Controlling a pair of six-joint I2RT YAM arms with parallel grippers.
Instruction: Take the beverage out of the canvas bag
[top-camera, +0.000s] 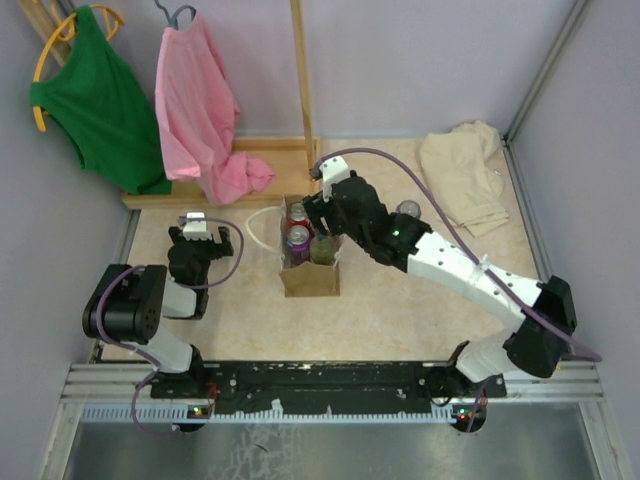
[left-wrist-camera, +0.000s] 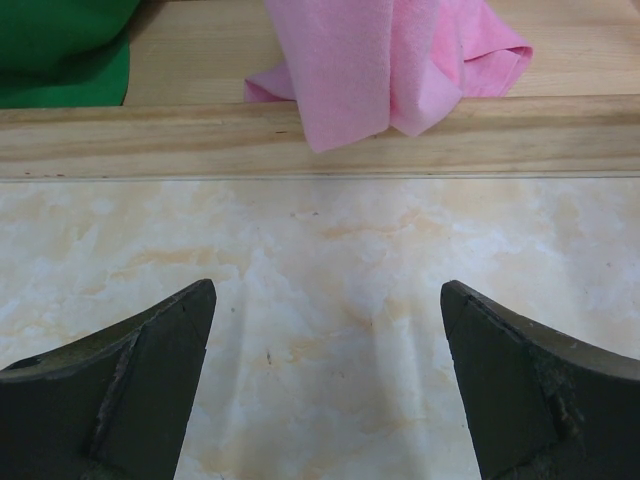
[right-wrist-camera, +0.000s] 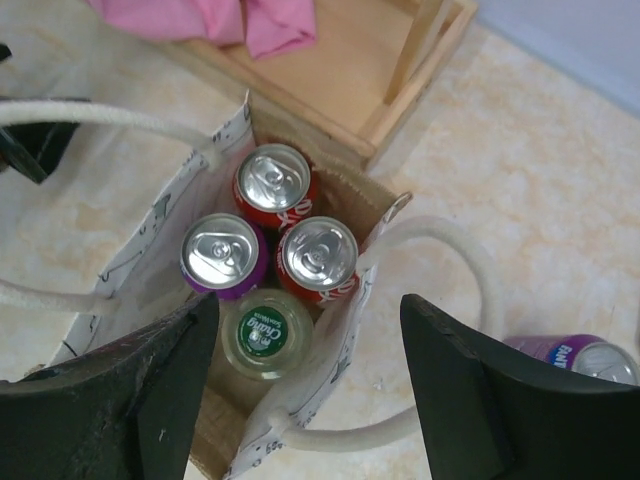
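R gripper (right-wrist-camera: 305, 345) is hovering wide open over the canvas bag (right-wrist-camera: 150, 240), gripping nothing.
Bag is standing upright mid-table, just in front of the wooden rack base (right-wrist-camera: 330, 75), and is holding 4 drinks: red cans (right-wrist-camera: 273, 180), purple can (right-wrist-camera: 222, 255), green-capped bottle (right-wrist-camera: 266, 332). L gripper (left-wrist-camera: 325, 300) is hanging wide open & empty over the tabletop (left-wrist-camera: 320, 250), well apart from bag. Loose purple can (right-wrist-camera: 570, 355) is standing outside, near bag.
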